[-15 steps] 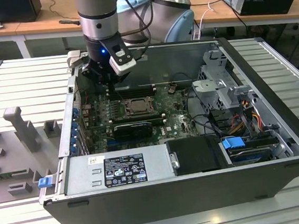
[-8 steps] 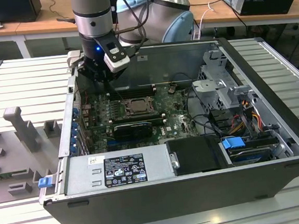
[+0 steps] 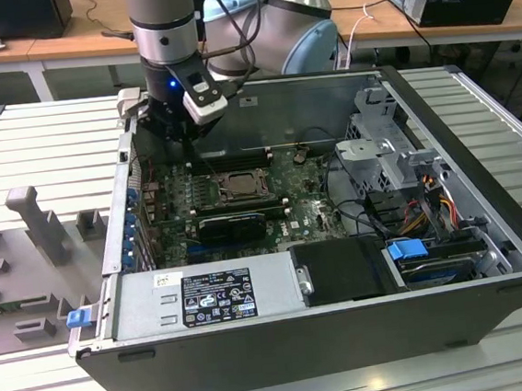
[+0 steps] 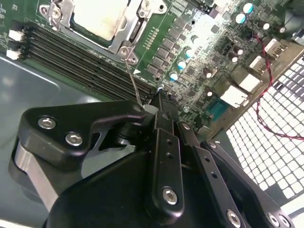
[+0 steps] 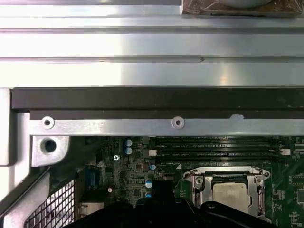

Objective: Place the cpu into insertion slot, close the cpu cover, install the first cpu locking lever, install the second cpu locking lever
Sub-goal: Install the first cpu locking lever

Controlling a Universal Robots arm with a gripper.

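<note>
The computer case (image 3: 479,151) lies open on the ribbed metal table (image 3: 16,145), and the arm reaches down into its back corner on the exterior view's left. The gripper (image 3: 185,145) hangs low over the green motherboard (image 3: 309,211), just behind the insertion slot (image 3: 203,192).

The cpu (image 3: 234,187) sits inside the slot, with its pale metal top facing up. In both wrist views the chip (image 4: 102,19) (image 5: 230,192) shows through the square window of the cpu cover (image 4: 129,29) (image 5: 204,183). The cover lies flat around the chip.

In the second wrist view the black fingers (image 4: 164,133) are drawn together, tip against tip (image 4: 160,100). A thin wire locking lever (image 4: 132,78) stands up from the corner of the slot and slants toward the fingertips. Its free end comes just beside them, but I cannot tell if it is pinched or only touched.

The long black memory slots (image 4: 71,52) run between the socket and the case wall, near the gripper. A power supply (image 3: 206,293) with a label fills the front of the case. Some grey blocks (image 3: 32,217) stand on the table at the exterior view's left, well apart from the work.
</note>
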